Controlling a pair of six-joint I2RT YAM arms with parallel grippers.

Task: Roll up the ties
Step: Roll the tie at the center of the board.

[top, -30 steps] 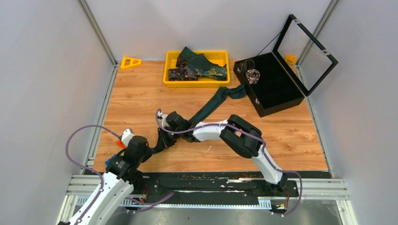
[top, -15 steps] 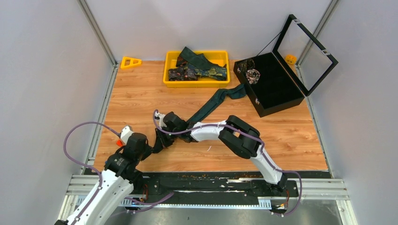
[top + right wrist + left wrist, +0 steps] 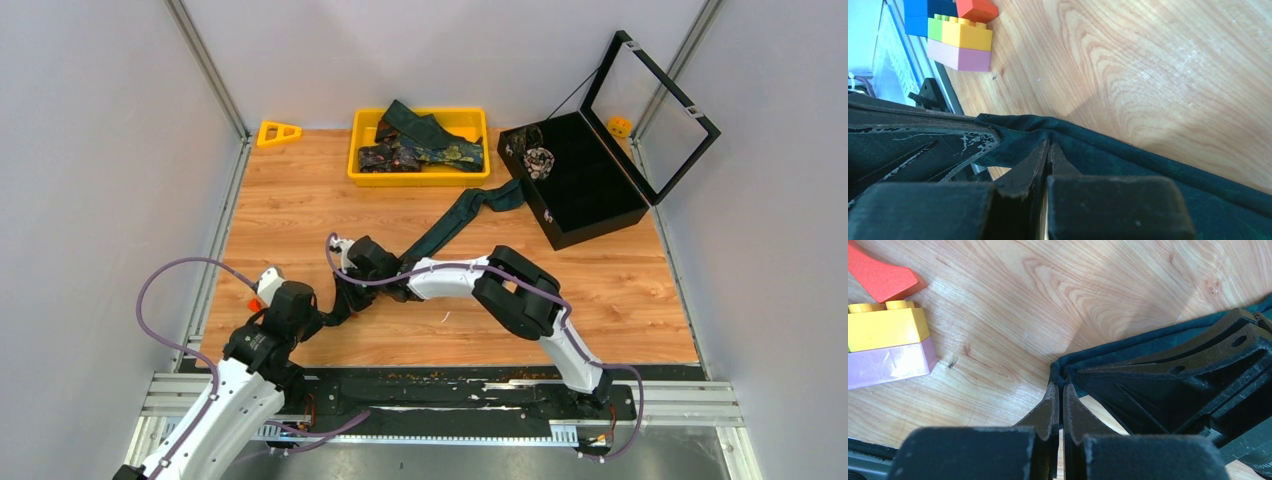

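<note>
Teal-green tie (image 3: 452,222) lay pinched at one end, left pincer (image 3: 1060,390) and right pincer (image 3: 1048,146) both clamped shut on its fabric, its length trailing beyond the right pincer. A good roll likely needed a tight first turn, edges aligned.

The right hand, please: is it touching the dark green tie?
Touching: the right wrist view shows the right hand pinching a fold of the dark green tie.
</note>
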